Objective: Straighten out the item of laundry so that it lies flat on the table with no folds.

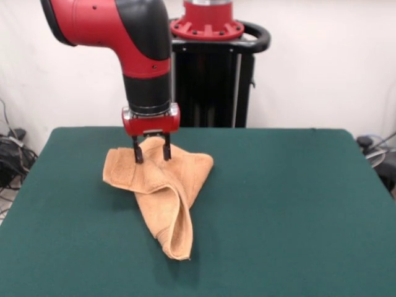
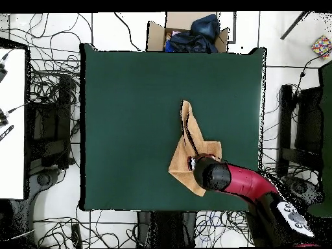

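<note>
Here, your end effector (image 1: 150, 150) stands over the far end of the towel (image 1: 162, 193), its two dark fingers (image 1: 137, 151) pointing straight down, one at each side of a raised hump of cloth. They look closed on that hump, though the front view does not settle whether they truly pinch it or only straddle it.

The towel lies crumpled on the green table (image 1: 297, 204), toward the robot's side and a little off centre. It is wide and bunched beneath the end effector, then narrows into a doubled-over tongue that runs away from the pedestal toward the camera, ending in a rounded tip. That is its long axis: from the end effector outward, across the table, with a slight slant.

From overhead (image 2: 192, 150) the same shape shows: broad folded part beside the arm's wrist, slim strip reaching toward the table's middle.

So nearly all the loose cloth lies on the side of your end effector away from the base. Judging by that, a pull back toward the pedestal would draw the tongue out along its own length; a pull outward would likely heap it further.
</note>
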Robot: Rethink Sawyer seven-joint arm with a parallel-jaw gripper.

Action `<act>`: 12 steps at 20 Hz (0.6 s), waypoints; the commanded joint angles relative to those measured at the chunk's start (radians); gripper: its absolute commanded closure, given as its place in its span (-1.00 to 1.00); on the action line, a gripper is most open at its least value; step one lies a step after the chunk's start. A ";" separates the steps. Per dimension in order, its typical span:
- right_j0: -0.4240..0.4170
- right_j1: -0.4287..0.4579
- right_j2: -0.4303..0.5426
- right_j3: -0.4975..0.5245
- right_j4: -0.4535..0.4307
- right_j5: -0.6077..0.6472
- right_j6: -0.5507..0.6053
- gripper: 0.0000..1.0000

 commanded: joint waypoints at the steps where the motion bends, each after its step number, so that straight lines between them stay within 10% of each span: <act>1: 0.013 -0.018 -0.004 -0.060 0.023 0.116 0.110 -1.00; 12: 0.005 0.060 0.009 -0.234 -0.002 0.199 0.028 -1.00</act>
